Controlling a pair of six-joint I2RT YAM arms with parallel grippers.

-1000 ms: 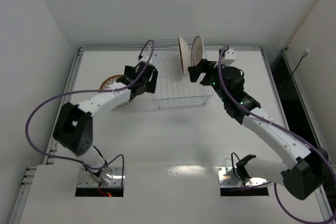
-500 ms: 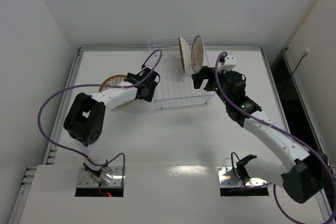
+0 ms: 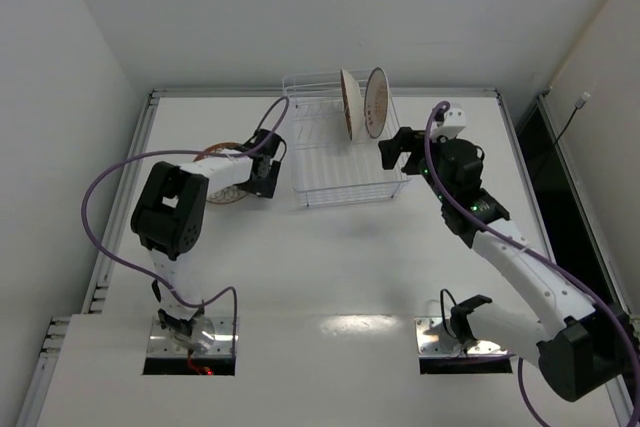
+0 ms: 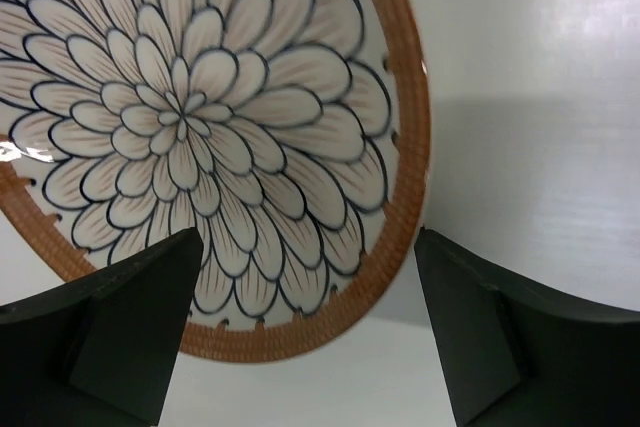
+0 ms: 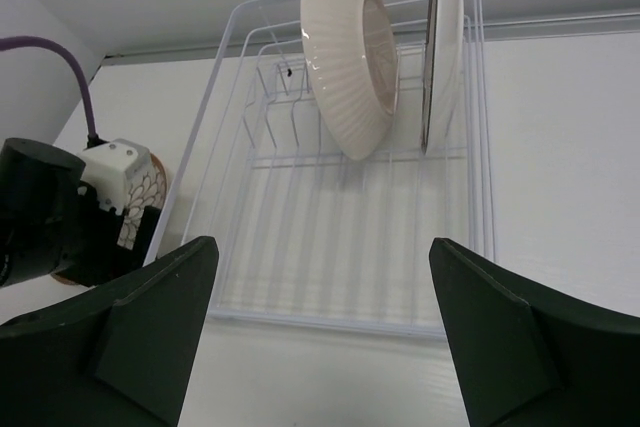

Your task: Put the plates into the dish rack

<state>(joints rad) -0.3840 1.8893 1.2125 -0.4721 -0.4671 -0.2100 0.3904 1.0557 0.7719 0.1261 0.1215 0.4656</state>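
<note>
Two of the three plates stand on edge at the far end of the dish rack (image 3: 345, 162): a tilted plate (image 5: 350, 57) and, just beside it, an upright plate (image 5: 443, 47). The third plate (image 4: 200, 137) lies flat on the worktop (image 3: 330, 267), just off the rack's left side. The left claw (image 4: 307, 247) hangs low over that plate's rim, jaws spread wide and holding nothing. The right claw (image 5: 322, 247) is off the rack's right side, facing across it, equally wide and empty. Principal hazard, in my judgement: a flat plate offers only a thin rim, so a shallow pinch may slip or push the plate along the smooth worktop. Secondary hazard: the light wire rack may shift if nudged, and a plate swung in from the left could strike the tilted plate and topple it. Both arms stand near the rack, so contact between them is possible.
</note>
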